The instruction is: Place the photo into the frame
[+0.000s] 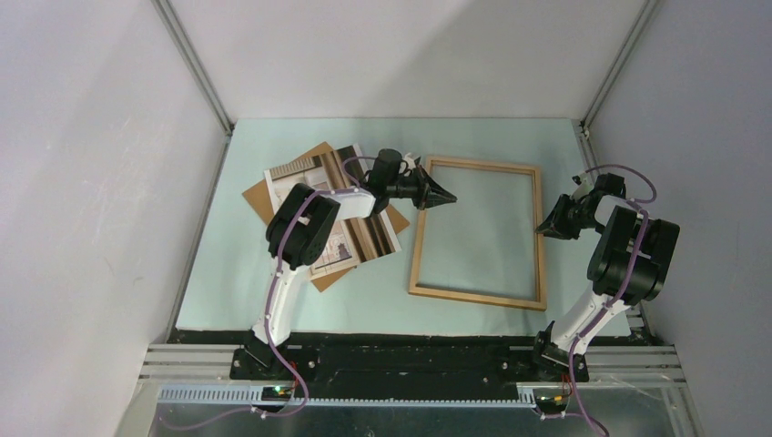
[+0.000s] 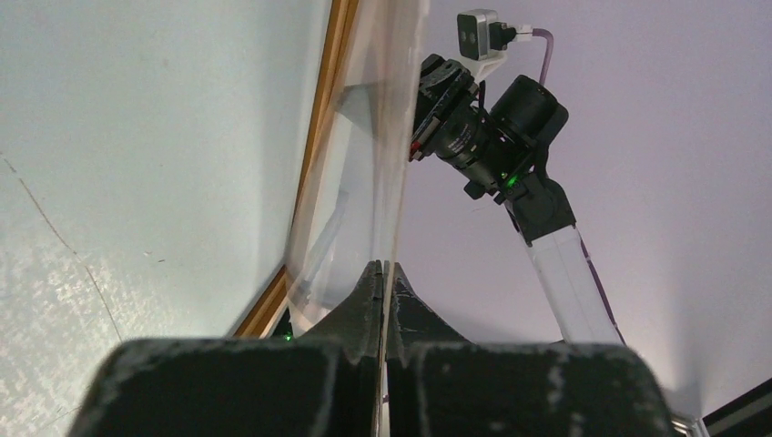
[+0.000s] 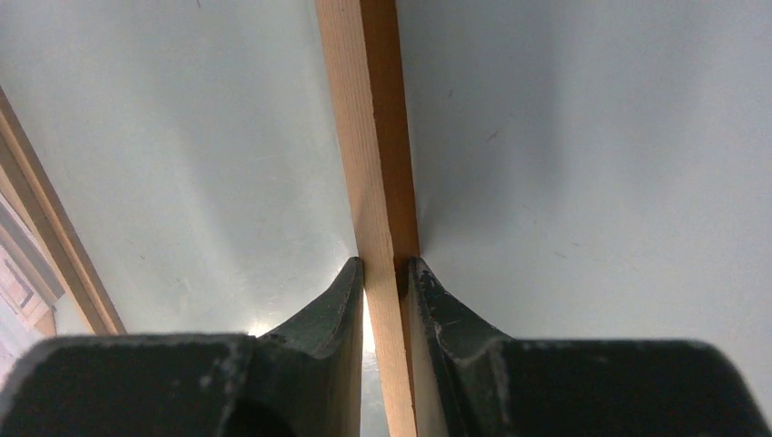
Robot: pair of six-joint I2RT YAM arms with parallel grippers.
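The photo (image 1: 367,238) lies face up at the left on a brown backing board (image 1: 314,157), partly hidden under my left arm. The light-wood frame (image 1: 478,299) lies flat on the mat at centre right. My left gripper (image 1: 448,197) hovers over the frame's upper left corner, shut (image 2: 383,266) on the edge of a thin clear sheet (image 2: 355,164) that stands on edge beside the frame's rail (image 2: 323,100). My right gripper (image 1: 546,226) is shut (image 3: 387,266) on the frame's right rail (image 3: 369,118), one finger on each side of the wood.
A pale green mat (image 1: 482,137) covers the table between grey walls, with metal posts (image 1: 196,64) at the back corners. The right arm's wrist (image 2: 496,137) shows across the frame in the left wrist view. The arm bases sit on a black rail (image 1: 410,360) at the near edge.
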